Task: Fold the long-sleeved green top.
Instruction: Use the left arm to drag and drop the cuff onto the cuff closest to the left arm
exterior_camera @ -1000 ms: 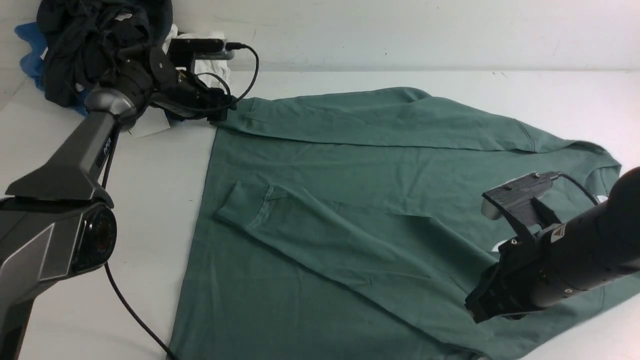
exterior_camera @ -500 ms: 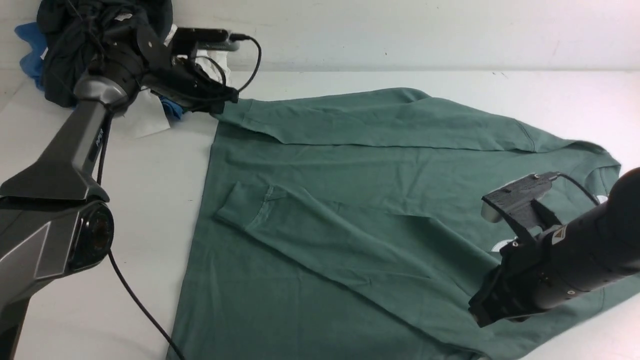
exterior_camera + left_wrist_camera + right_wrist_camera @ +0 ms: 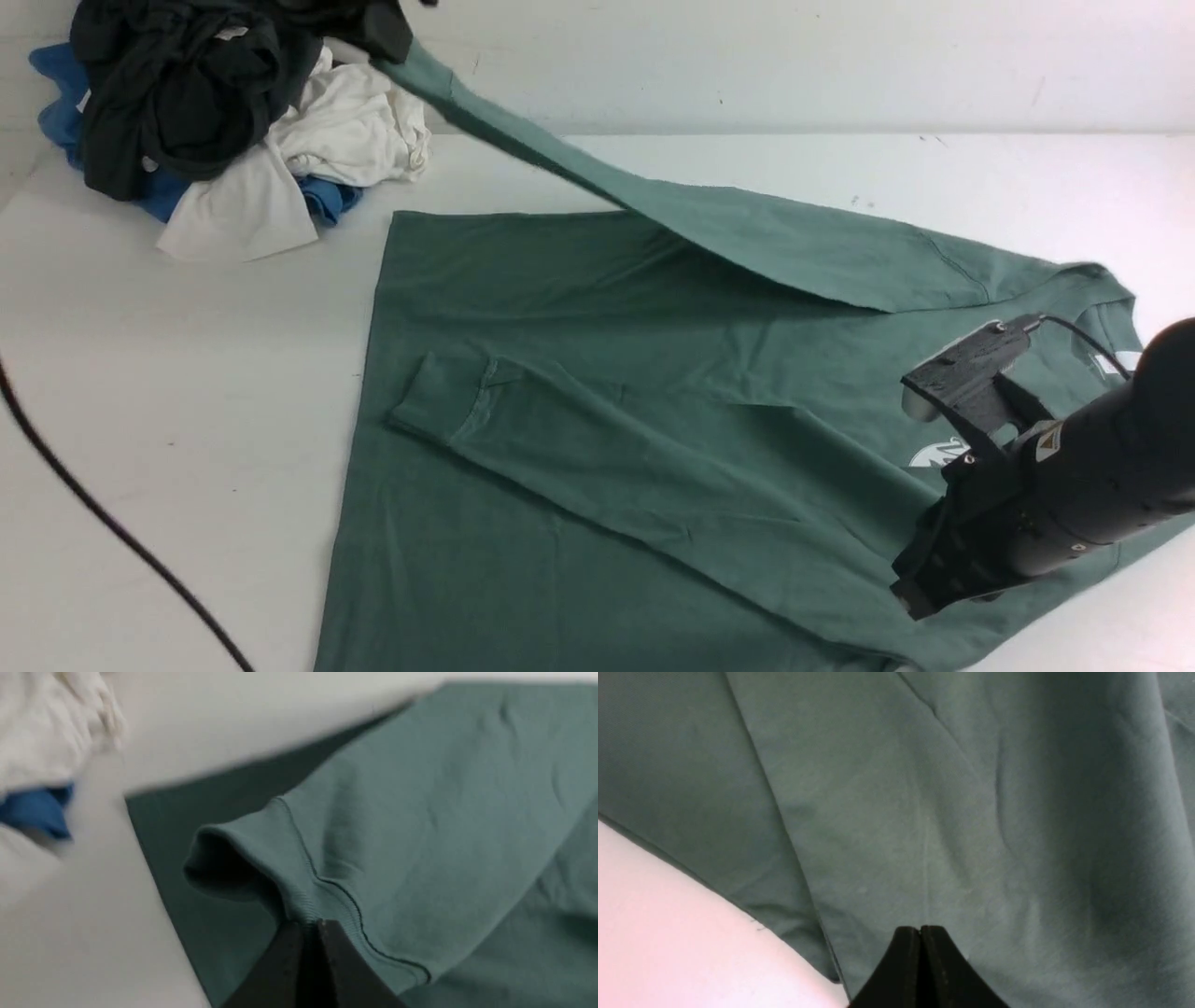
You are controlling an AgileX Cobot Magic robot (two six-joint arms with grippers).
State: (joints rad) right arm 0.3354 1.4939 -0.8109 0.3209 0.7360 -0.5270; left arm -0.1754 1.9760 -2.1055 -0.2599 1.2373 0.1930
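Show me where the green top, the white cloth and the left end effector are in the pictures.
green top [image 3: 597, 308], front view, on its flat body.
white cloth [image 3: 350, 121], front view, on its crumpled middle.
left end effector [image 3: 309, 927], left wrist view, between the tips pinching the cuff.

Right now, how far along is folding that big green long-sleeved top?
One sleeve of the sage-green cotton long-sleeved top already lies across its body. The left gripper pinches the other sleeve's cuff, lifted high. Laying that sleeve in and folding the body remain.
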